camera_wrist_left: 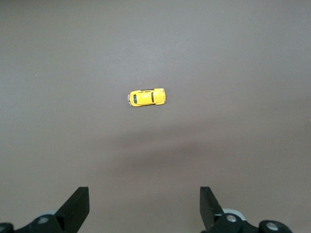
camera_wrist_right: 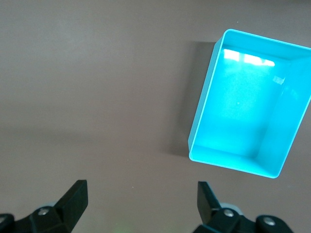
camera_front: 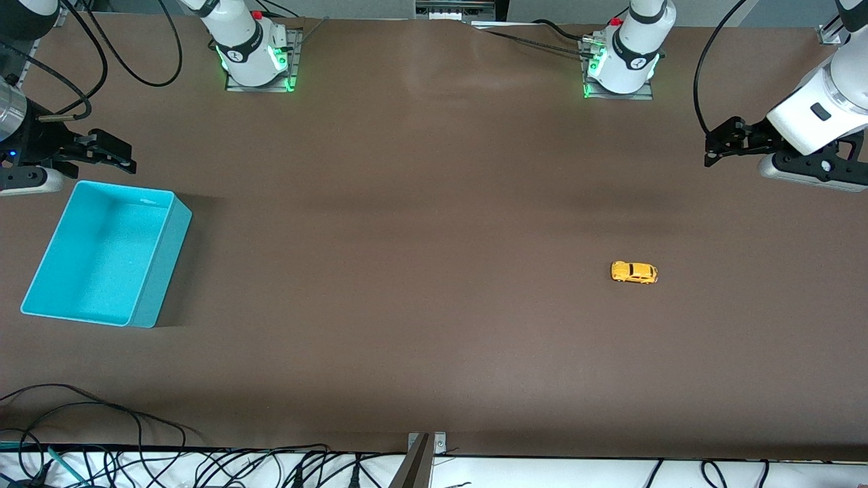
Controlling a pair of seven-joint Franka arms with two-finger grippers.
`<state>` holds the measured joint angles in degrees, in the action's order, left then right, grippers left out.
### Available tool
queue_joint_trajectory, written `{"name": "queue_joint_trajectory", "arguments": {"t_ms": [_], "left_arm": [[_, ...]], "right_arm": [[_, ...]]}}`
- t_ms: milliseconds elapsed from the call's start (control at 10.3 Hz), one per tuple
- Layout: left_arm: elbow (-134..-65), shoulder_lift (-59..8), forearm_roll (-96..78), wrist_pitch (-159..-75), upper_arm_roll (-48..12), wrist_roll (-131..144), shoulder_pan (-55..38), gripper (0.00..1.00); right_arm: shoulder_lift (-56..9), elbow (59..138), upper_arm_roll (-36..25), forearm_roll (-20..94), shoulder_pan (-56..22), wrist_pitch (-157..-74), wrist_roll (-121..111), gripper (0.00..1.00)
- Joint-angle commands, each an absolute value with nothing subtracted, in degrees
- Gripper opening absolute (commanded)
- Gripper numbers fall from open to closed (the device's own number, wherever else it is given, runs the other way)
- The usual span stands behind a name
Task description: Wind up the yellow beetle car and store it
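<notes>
Yellow beetle car (camera_front: 634,272) sits on bare tabletop (camera_front: 420,237) toward left arm's end, untouched. Left pincer (camera_wrist_left: 144,208), spread wide, hangs over tabletop nr car (likely picker). Right pincer (camera_wrist_right: 142,206), also wide, waits by teal bin (camera_front: 163,261), empty for storing.

High front camera facing the two arm bases across the brown table (camera_front: 434,203), taking in part of its top, each wrist camera looking down past its own fingertips, left wrist and front views sharing the yellow beetle car (camera_front: 634,272) (camera_wrist_left: 146,97), right wrist and front views sharing the teal bin (camera_front: 163,264) (camera_wrist_right: 201,121)
</notes>
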<state>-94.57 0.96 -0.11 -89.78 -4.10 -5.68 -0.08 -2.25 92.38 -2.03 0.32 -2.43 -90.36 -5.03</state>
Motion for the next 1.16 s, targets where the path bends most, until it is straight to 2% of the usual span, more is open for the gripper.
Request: {"name": "queue_joint_trajectory", "arguments": {"t_ms": [0,1066], "left_arm": [[-94.4,1.5,0.6,-88.9,-4.0,-5.2,-0.2,1.00],[-94.4,1.6,0.6,-88.9,-4.0,-5.2,-0.2,1.00]], "right_arm": [[-1.8,91.7,-2.0,1.2,-2.4,-88.9,-4.3,1.00],[-2.1,91.7,-2.5,1.4,-2.1,-88.9,-5.1,1.00]]}}
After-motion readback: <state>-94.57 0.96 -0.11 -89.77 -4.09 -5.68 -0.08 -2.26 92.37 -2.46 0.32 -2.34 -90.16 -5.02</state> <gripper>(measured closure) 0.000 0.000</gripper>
